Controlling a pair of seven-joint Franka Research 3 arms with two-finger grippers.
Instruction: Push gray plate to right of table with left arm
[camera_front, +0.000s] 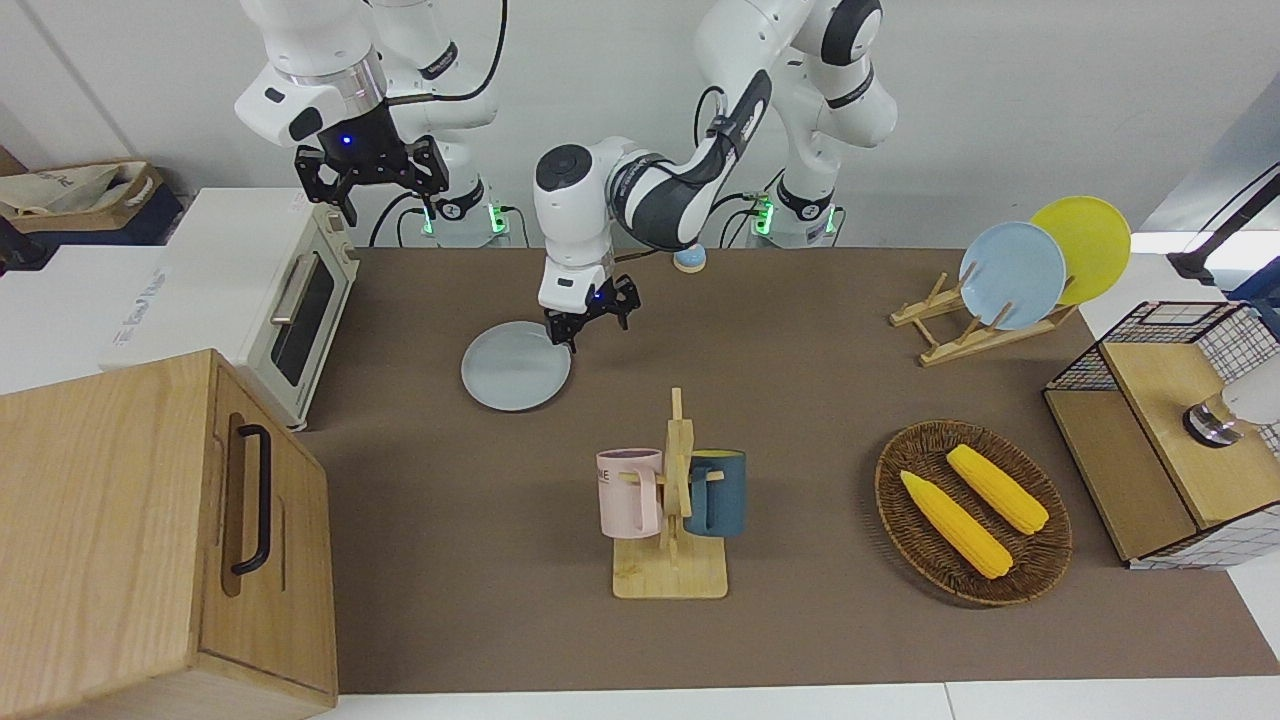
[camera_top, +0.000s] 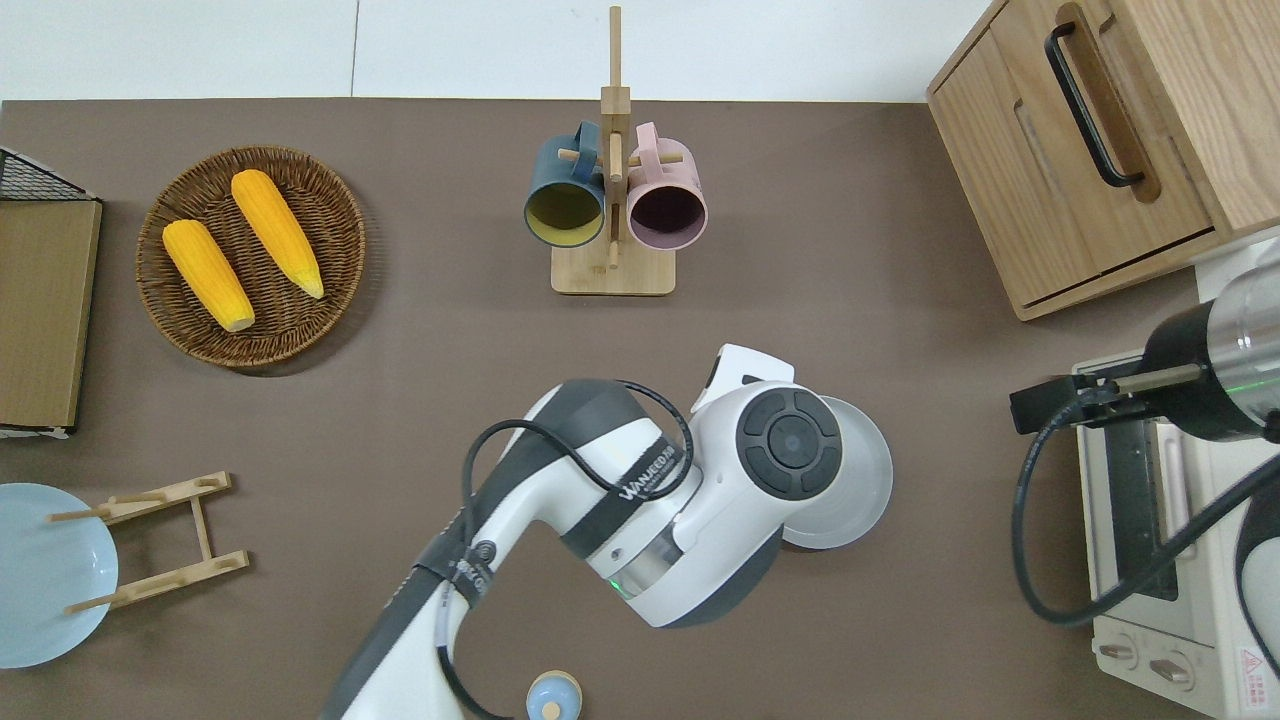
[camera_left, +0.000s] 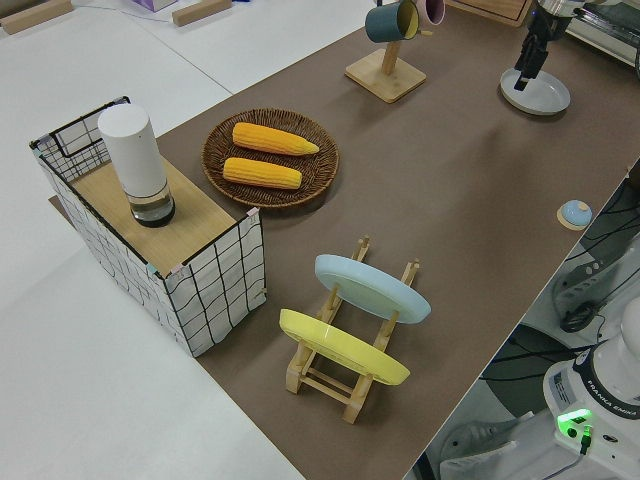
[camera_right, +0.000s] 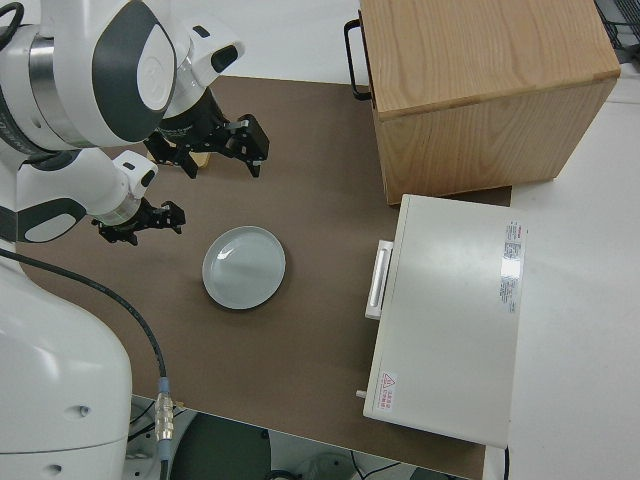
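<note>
The gray plate (camera_front: 515, 366) lies flat on the brown table (camera_front: 800, 390), toward the right arm's end and beside the toaster oven. It also shows in the overhead view (camera_top: 855, 480), the left side view (camera_left: 535, 95) and the right side view (camera_right: 244, 267). My left gripper (camera_front: 590, 322) hangs open and empty in the air, by the plate's rim on the side toward the left arm's end, not touching it. It also shows in the right side view (camera_right: 140, 224). In the overhead view the arm's wrist hides it and part of the plate. My right gripper (camera_front: 370, 195) is open and parked.
A toaster oven (camera_front: 290, 300) and a wooden cabinet (camera_front: 150, 530) stand at the right arm's end. A mug rack (camera_front: 672, 500) stands farther from the robots than the plate. A corn basket (camera_front: 975, 510), a plate rack (camera_front: 1010, 275) and a small blue knob (camera_front: 688, 258) are there too.
</note>
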